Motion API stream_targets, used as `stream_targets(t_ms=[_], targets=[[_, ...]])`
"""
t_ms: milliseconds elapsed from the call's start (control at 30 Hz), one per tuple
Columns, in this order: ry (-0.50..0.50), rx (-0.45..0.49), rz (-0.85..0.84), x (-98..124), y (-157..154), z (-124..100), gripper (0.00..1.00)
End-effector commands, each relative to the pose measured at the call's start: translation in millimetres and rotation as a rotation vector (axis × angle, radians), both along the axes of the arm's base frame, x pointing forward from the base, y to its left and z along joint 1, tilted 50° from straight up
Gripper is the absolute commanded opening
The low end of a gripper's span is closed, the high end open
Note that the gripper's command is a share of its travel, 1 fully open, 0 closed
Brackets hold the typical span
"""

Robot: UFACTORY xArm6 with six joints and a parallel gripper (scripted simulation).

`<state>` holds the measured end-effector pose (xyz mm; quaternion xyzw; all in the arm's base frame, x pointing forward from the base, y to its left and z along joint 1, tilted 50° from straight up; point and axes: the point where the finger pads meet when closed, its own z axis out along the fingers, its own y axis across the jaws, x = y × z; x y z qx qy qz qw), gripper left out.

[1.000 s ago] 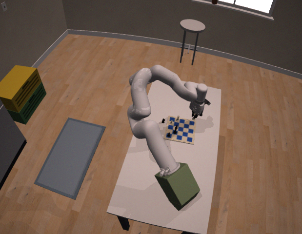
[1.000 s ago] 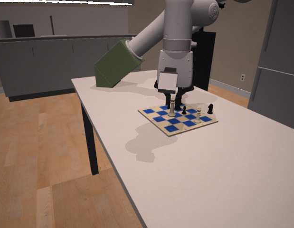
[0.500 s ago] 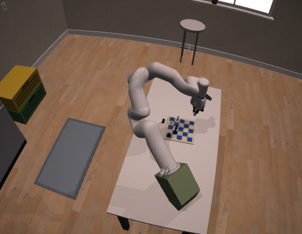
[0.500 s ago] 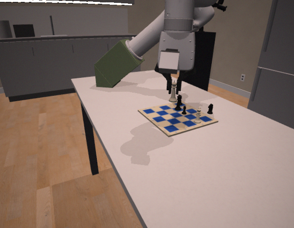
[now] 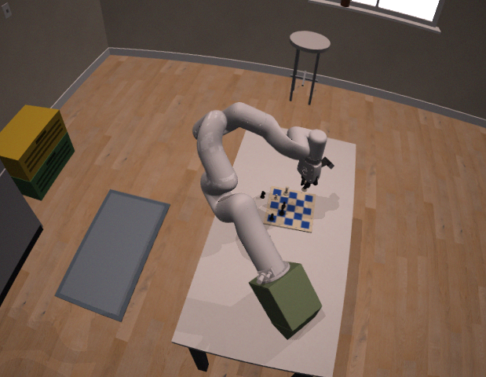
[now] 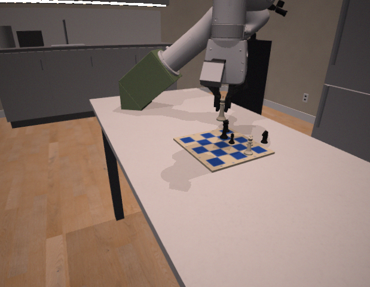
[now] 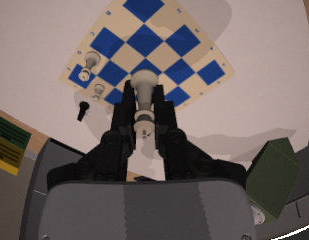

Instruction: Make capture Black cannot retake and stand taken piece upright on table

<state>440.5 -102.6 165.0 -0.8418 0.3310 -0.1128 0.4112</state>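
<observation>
My gripper (image 5: 306, 184) (image 6: 222, 104) (image 7: 144, 99) is shut on a tall white piece (image 5: 303, 189) (image 6: 221, 113) (image 7: 144, 84) and holds it upright in the air above the blue and tan board (image 5: 304, 223) (image 6: 231, 161) (image 7: 146, 2). On the board stand a white king (image 5: 286, 189) (image 6: 248, 145) (image 7: 93, 62), a small white piece (image 5: 275, 197) (image 7: 97, 90), a tall black piece (image 5: 283, 207) (image 6: 224, 130) and a black pawn (image 5: 271, 216) (image 6: 231, 139). A black knight (image 5: 261, 195) (image 6: 264, 136) (image 7: 82, 108) stands upright on the table beside the board.
The white table (image 5: 272, 326) (image 6: 240, 216) bears the board and the arm's green base (image 5: 289, 298) (image 6: 144, 81). On the floor are a stool (image 5: 308, 42), yellow and green crates (image 5: 31, 150) and a grey mat (image 5: 113, 251).
</observation>
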Motion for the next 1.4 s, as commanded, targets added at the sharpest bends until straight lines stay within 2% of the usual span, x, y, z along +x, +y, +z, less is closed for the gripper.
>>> stream_targets(t_ms=[0,533,1167,1367], targets=[[0.002,-0.001,-0.010,-2.6,0.8,2.3,0.00],[0.002,-0.001,-0.010,0.9,5.4,-2.5,0.00],[0.002,-0.001,-0.010,34.9,50.2,-48.8,0.00],[0.002,-0.001,-0.010,41.2,58.5,-57.5,0.00]])
